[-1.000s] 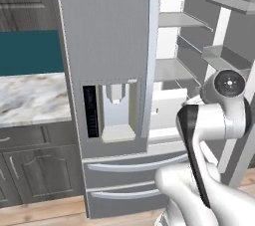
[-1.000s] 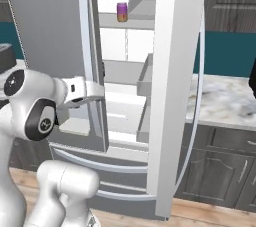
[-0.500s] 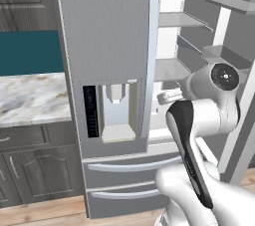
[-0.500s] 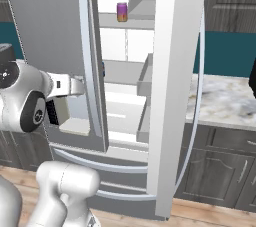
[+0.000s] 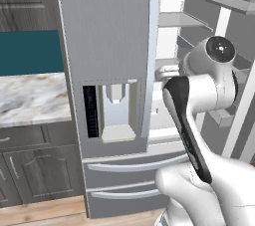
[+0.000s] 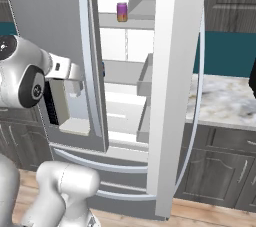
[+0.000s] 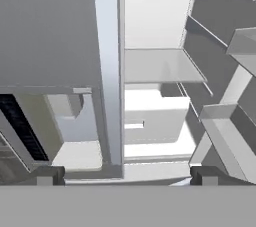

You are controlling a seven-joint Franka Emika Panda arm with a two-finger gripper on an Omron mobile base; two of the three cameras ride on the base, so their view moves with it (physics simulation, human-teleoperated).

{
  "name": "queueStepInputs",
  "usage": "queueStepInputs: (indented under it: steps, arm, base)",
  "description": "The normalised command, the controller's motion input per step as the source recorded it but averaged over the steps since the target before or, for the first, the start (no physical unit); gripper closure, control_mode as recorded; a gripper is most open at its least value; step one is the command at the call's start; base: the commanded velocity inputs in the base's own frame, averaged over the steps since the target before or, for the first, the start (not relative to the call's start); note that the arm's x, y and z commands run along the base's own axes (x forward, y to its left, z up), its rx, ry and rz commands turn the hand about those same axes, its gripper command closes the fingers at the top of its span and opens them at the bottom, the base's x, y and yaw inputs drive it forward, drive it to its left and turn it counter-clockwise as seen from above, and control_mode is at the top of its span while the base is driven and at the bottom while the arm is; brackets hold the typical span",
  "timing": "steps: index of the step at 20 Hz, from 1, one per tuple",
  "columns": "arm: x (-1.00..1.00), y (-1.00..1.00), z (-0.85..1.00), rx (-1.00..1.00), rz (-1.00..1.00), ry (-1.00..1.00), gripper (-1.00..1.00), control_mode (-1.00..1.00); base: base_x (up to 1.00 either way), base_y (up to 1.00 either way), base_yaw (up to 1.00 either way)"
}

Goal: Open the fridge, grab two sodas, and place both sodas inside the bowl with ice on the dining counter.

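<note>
At the top centre of the right base view we see the fridge's upper shelf (image 6: 131, 22), with a purple can (image 6: 122, 12) with an orange lower band standing upright on it. Below, a middle shelf (image 6: 122, 72); a can rests there, partly hidden behind the left door's edge.

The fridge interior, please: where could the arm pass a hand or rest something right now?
The middle shelf is bare but for a can partly hidden behind the left door's edge, bordered by the closed left door's handle and the open right door's bins. The gap between both doors is free. The top shelf holds a purple can, with room beside it.
</note>
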Motion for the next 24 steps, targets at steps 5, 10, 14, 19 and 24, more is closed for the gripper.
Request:
queueStepInputs:
  steps: [5, 10, 14, 19, 24]
  arm:
    - [0.56, 0.04, 0.0, 0.05, -0.01, 0.0, -1.0, -1.0]
    - [0.64, 0.11, -0.02, 0.03, 0.0, -0.01, -1.0, -1.0]
    - [0.47, 0.04, -0.14, 0.0, 0.0, -0.07, -1.0, -1.0]
    - [0.46, 0.0, -0.22, 0.0, 0.0, -0.05, -1.0, -1.0]
    - [0.66, 0.0, -0.19, 0.0, 0.0, 0.0, -1.0, -1.0]
  base:
    - [0.0, 0.0, 0.0]
    - [0.0, 0.0, 0.0]
    - [0.0, 0.0, 0.0]
    - [0.0, 0.0, 0.0]
    - [0.0, 0.0, 0.0]
